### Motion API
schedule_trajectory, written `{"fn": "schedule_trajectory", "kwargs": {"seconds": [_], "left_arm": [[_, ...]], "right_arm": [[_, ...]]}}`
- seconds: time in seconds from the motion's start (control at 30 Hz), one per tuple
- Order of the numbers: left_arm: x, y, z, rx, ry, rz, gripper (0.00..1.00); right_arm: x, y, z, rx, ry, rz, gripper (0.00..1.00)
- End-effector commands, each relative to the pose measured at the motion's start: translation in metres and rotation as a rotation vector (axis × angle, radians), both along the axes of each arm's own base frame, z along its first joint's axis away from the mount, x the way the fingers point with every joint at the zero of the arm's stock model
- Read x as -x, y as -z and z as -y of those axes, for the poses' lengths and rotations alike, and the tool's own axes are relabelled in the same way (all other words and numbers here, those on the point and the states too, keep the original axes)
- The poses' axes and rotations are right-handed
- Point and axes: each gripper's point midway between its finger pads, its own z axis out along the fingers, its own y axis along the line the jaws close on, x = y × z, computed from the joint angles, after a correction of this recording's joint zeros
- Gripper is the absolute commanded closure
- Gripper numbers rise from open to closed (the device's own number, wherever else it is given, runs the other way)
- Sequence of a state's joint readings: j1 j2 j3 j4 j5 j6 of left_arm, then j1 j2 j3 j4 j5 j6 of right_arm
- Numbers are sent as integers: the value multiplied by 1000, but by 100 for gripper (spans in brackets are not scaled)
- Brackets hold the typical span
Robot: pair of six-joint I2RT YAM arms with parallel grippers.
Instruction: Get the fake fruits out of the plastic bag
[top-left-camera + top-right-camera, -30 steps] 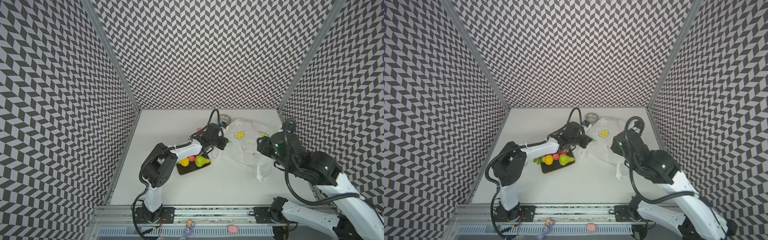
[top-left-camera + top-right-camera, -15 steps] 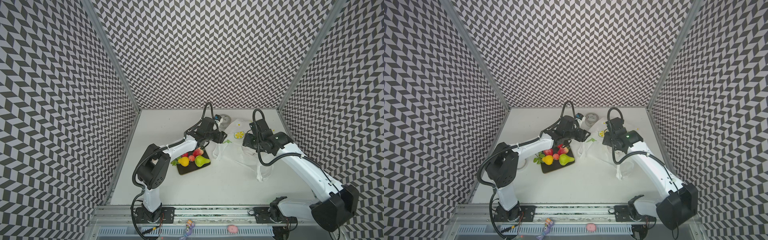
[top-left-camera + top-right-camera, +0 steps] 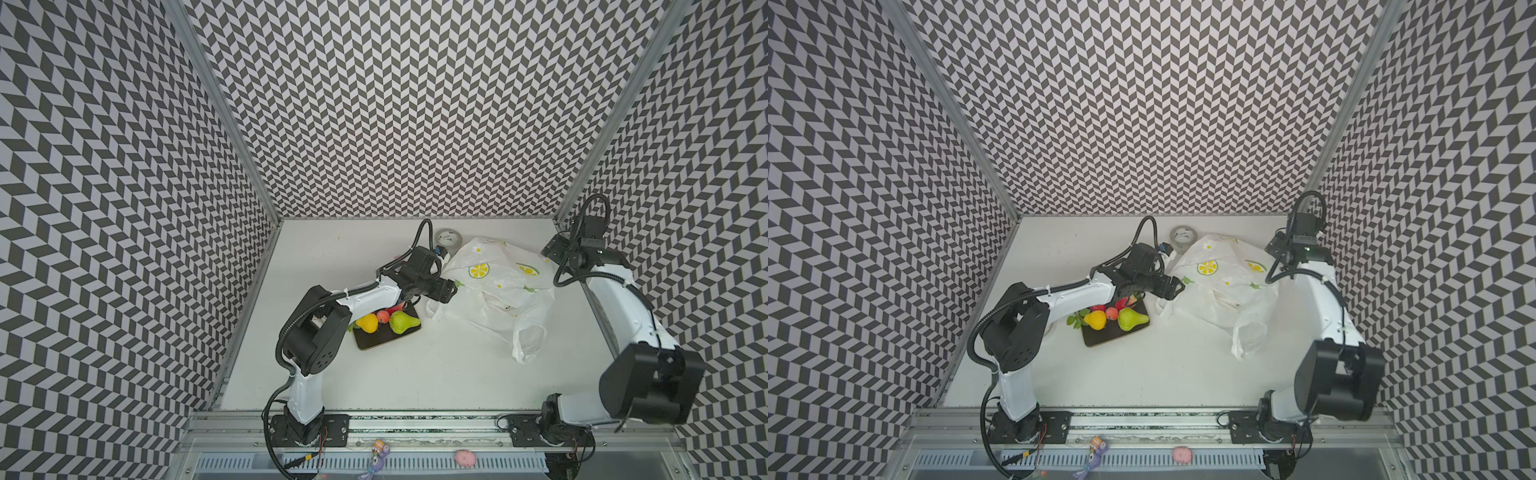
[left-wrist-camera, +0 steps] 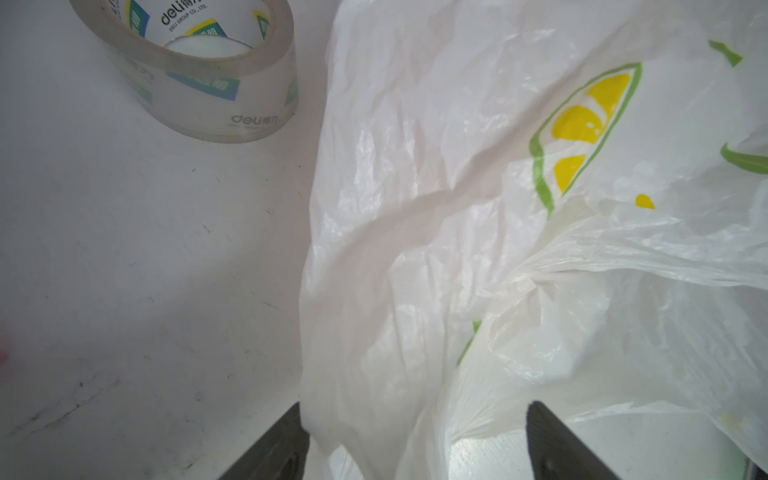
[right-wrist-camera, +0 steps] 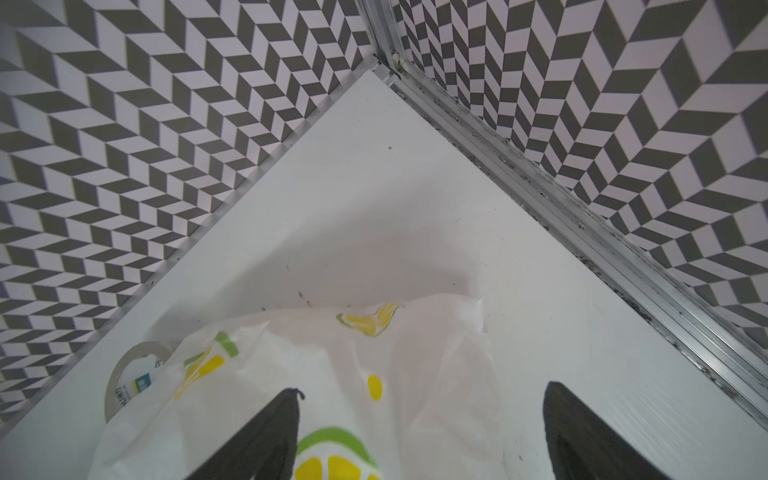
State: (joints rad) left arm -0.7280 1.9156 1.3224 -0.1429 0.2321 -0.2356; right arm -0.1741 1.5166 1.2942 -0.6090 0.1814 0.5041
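The left gripper just released the plastic bag — jaws apart; the right gripper, likewise apart, swung away. The fake fruits lie on the black board — unloading looks done.

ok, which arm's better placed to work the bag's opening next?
Left, probably. The left hand is open right at the plastic bag's handle edge; the right hand is open too, but over the bag's far edge.

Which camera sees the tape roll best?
The left wrist view: the tape roll is close and large, its label readable. In both top views the roll looks tiny and far away. The right wrist view shows it partly hidden by the plastic bag.
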Motion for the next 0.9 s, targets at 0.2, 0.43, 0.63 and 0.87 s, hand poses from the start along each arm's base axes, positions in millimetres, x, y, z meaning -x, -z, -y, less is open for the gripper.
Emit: {"fn": "schedule_trajectory", "kwargs": {"seconds": [0.2, 0.43, 0.63, 0.87], "left_arm": [[-17, 6, 7, -13, 1, 38, 41], [-20, -1, 11, 13, 10, 64, 68], [-22, -14, 14, 39, 16, 93, 82], [-23, -31, 8, 86, -2, 130, 100]], "right_arm": [[-64, 36, -7, -174, -203, -1, 8], [-60, 68, -19, -277, -198, -11, 39], [-59, 73, -21, -320, -193, -8, 80], [-50, 14, -19, -297, -223, 89, 100]]}}
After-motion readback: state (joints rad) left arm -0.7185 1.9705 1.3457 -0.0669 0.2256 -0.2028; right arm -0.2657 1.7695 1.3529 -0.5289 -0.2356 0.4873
